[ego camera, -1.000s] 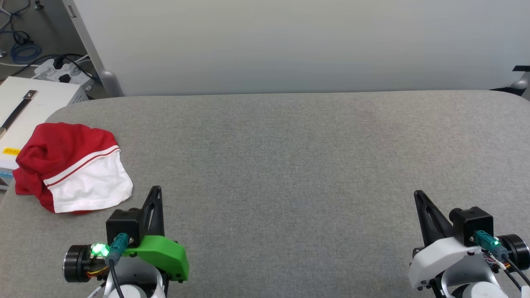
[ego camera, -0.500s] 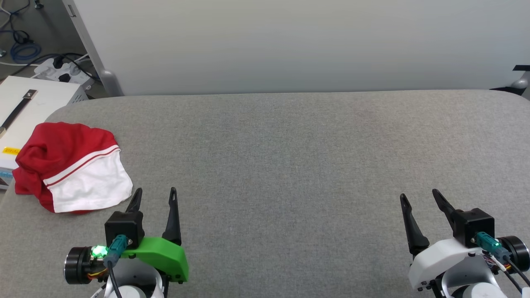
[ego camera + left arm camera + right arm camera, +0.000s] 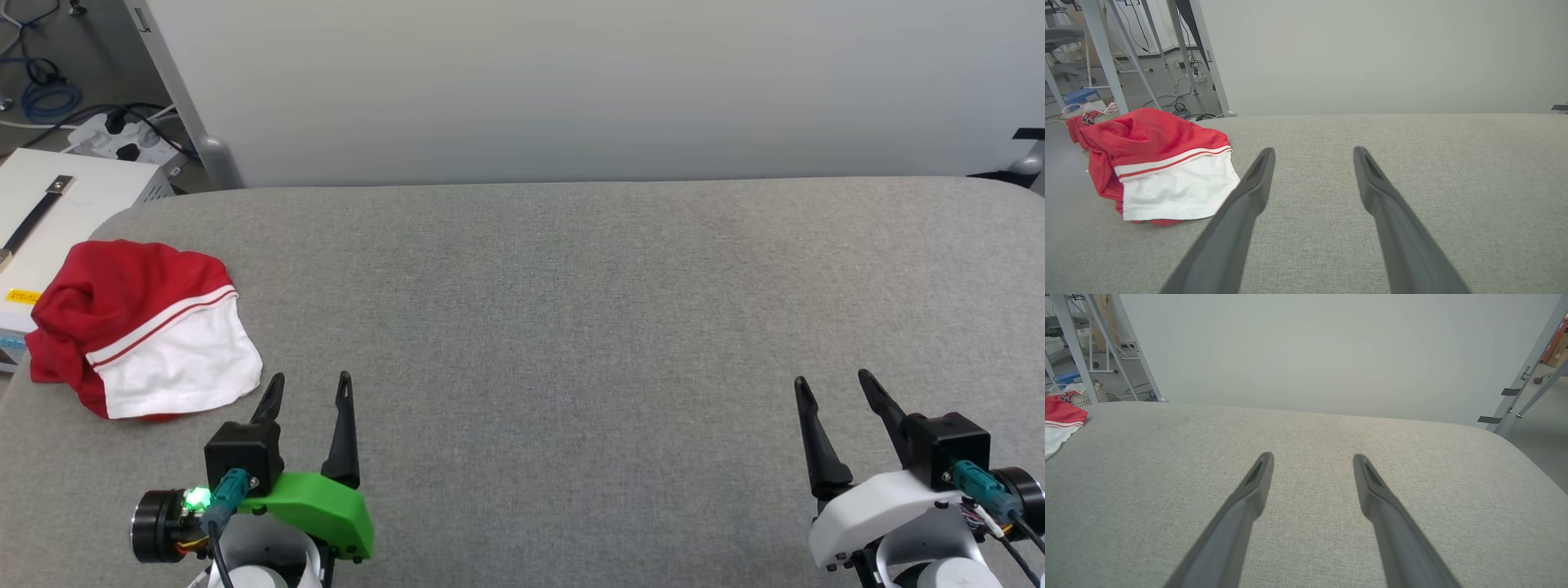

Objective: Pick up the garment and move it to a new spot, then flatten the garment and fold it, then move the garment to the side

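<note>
You see the garment crumpled at the left edge of the grey table, red with a white sleeve and striped trim on top. Beside it a white box carries a yellow label, its writing too small to read. Your left gripper hovers near the garment's right side, fingers spread wide and empty. Your right gripper sits well apart, likewise spread and empty.

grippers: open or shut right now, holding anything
left gripper: open, holding nothing
right gripper: open, holding nothing
</note>
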Robot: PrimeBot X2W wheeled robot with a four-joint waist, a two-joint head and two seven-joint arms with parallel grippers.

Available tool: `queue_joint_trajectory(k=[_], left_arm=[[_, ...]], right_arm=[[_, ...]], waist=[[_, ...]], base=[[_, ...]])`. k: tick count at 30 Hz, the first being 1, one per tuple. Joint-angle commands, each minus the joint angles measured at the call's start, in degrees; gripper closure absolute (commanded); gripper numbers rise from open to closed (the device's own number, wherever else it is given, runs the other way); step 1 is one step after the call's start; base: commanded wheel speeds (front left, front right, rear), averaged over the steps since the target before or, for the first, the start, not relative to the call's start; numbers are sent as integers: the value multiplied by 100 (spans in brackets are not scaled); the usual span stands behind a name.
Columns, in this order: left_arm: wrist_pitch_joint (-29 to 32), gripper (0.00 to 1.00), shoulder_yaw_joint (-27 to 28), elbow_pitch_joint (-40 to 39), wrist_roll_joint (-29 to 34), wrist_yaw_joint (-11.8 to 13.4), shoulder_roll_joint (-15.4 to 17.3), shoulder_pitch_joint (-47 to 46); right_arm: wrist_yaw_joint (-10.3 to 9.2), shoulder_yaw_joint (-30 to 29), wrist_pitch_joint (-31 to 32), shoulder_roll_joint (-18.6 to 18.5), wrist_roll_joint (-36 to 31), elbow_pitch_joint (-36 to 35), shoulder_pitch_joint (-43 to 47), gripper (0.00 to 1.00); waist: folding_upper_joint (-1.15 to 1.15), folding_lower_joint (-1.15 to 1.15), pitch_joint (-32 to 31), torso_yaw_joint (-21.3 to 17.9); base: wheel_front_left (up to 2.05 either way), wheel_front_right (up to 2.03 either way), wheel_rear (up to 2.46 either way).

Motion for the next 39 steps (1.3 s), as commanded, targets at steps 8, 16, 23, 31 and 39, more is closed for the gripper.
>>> queue_joint_trajectory(k=[8,16,23,31,39], left_arm=[[-150,0,9,57,-162,-74,-10,51],[-245,0,13,48,-268,-126,-12,76],[-326,0,30,73,-343,-167,-14,98],[-421,0,52,126,-442,-209,-16,117],[-515,0,41,200,-493,-246,-18,142]], right_arm=[[-1,-10,-151,-4,147,-33,-43,0],[-2,-3,-245,-4,135,24,-49,0],[-2,13,-326,-4,162,57,-69,0],[-2,31,-421,-5,190,94,-70,0],[-3,54,-515,-5,207,145,-88,0]], waist=[[0,0,1,7],[0,0,3,12],[0,0,16,7],[0,0,8,16],[0,0,23,19]], base=[[0,0,0],[0,0,0],[0,0,0],[0,0,0],[0,0,0]])
